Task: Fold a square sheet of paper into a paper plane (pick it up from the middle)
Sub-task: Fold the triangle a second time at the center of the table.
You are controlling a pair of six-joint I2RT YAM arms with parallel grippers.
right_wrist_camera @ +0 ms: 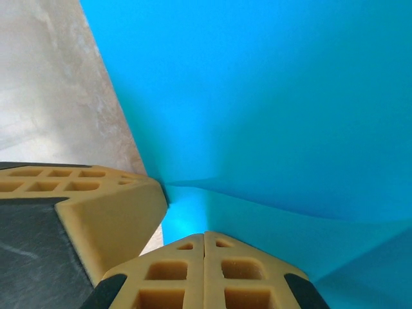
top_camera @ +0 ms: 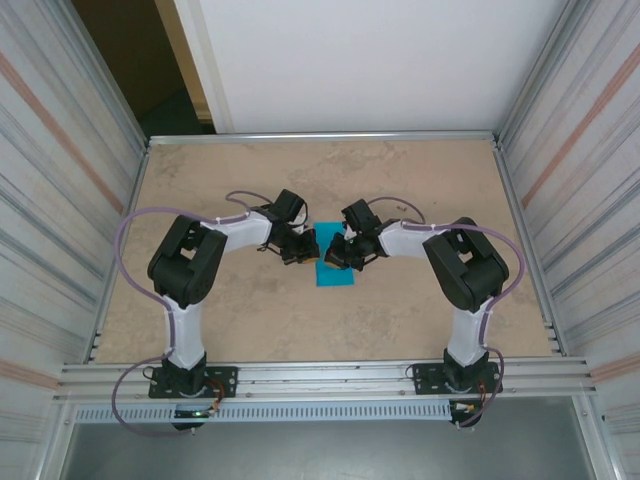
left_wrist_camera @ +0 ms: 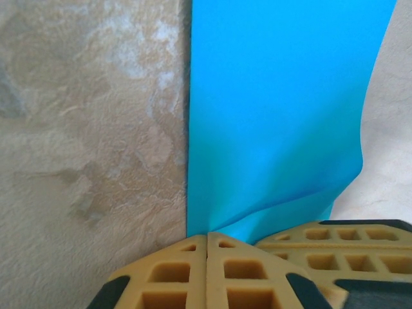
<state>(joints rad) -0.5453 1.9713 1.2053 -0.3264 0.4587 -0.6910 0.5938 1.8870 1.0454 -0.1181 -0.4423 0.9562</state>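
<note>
My top camera sits high above and behind the square sheet of paper (top_camera: 334, 270). It looks down and forward over the table (top_camera: 420, 180), far enough off that the sheet is a small patch beyond my two arm bases (top_camera: 185, 378). My left wrist camera sits just behind my left gripper (left_wrist_camera: 206, 239), almost against the sheet, and faces along one of its edges. My right wrist camera rides behind my right gripper (right_wrist_camera: 204, 237), equally close, and faces across the sheet's surface. All three views share the sheet, and each wrist view also catches the other gripper beside it.
</note>
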